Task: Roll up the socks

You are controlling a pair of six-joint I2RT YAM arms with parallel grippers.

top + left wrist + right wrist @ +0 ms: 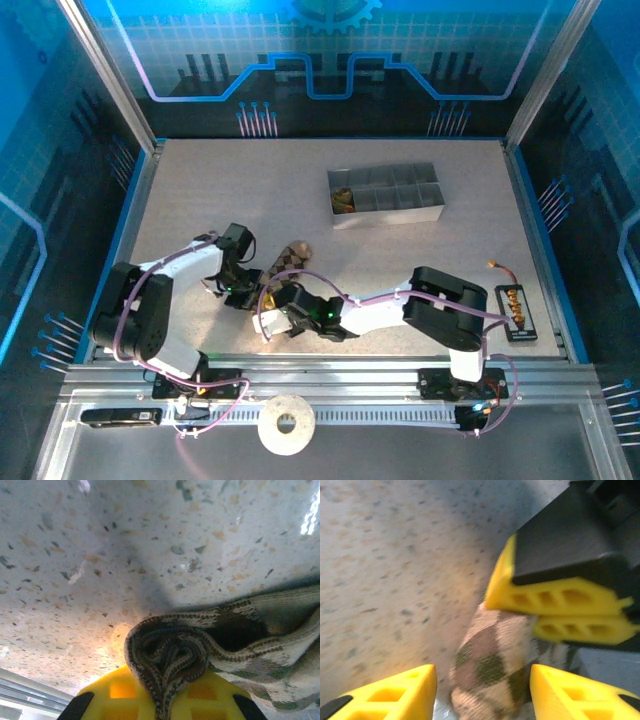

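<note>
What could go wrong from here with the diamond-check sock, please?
The left gripper pinches just the coiled end of the diamond-check sock; a tug could pull it free and unwind the roll. The right gripper stands open astride the sock, close beside the left gripper, so closing or shifting could knock them together.

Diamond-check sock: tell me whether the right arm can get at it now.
Probably yes. The right gripper is open astride the diamond-check sock, with nothing between. The left gripper, shut on the sock just beyond, crowds that end.
</note>
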